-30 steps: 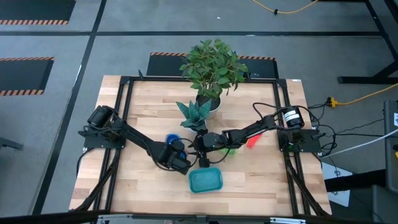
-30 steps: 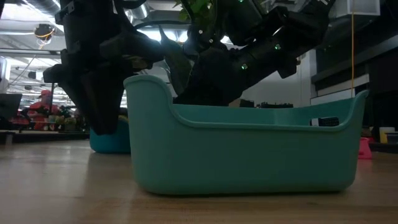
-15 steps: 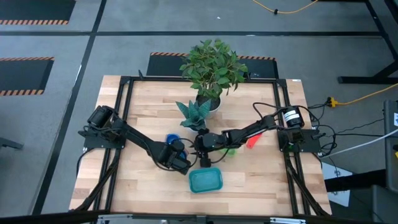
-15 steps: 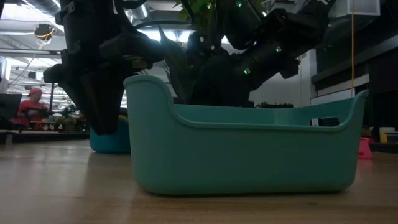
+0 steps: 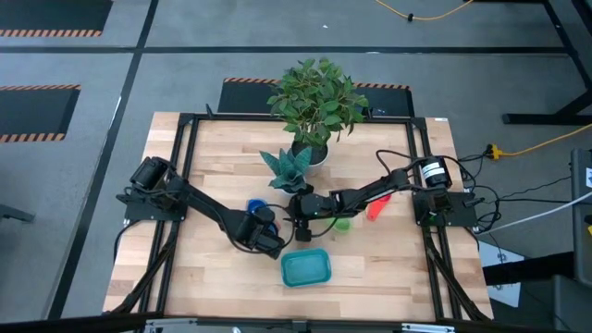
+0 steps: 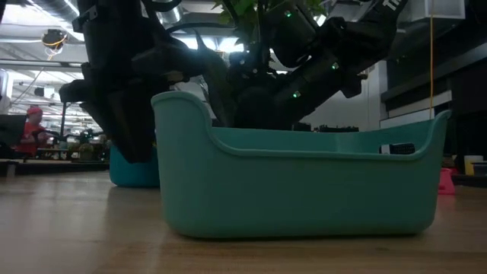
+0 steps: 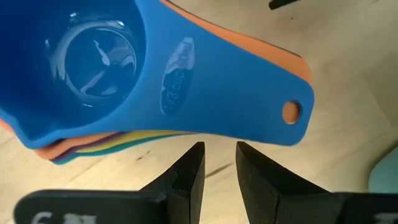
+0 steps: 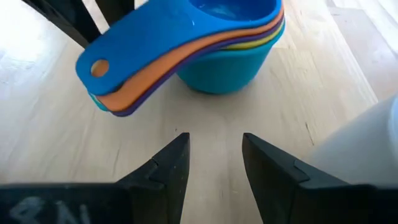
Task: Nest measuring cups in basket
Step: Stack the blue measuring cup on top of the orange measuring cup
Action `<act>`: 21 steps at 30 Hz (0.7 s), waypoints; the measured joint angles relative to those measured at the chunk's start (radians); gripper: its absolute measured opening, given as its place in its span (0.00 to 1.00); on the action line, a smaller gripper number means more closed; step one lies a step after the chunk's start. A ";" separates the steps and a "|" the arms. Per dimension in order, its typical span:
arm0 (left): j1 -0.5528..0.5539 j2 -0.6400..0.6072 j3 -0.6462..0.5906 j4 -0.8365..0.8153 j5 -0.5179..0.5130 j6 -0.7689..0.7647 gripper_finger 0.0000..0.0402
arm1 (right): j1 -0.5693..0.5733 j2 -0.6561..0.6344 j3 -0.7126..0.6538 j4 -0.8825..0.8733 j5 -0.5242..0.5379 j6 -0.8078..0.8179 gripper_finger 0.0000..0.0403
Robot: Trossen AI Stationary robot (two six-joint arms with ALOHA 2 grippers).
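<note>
One nested stack of measuring cups (image 8: 186, 43) rests on the wooden surface (image 5: 203, 157) beside the teal basket (image 5: 305, 268). We log the left hand (image 7: 214, 165) and right hand (image 8: 214, 155), both open and empty, flanking it. Potted plant (image 5: 314, 102) stands behind.

Overhead, table-level and two close wrist cameras share the measuring cups (image 7: 155, 81).

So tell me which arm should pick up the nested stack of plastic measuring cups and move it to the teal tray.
Left, probably. The left gripper sits just off the stack's handle, nearly closed. The right gripper is open but farther back. The tray is empty.
</note>
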 joint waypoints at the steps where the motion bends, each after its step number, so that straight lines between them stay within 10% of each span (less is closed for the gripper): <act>1: 0.000 0.000 0.000 0.000 0.000 0.000 0.21 | 0.000 0.000 0.000 0.005 0.000 0.000 0.38; 21: 0.010 0.000 0.000 0.006 -0.020 0.000 0.21 | 0.060 0.000 0.000 0.112 -0.053 -0.004 0.38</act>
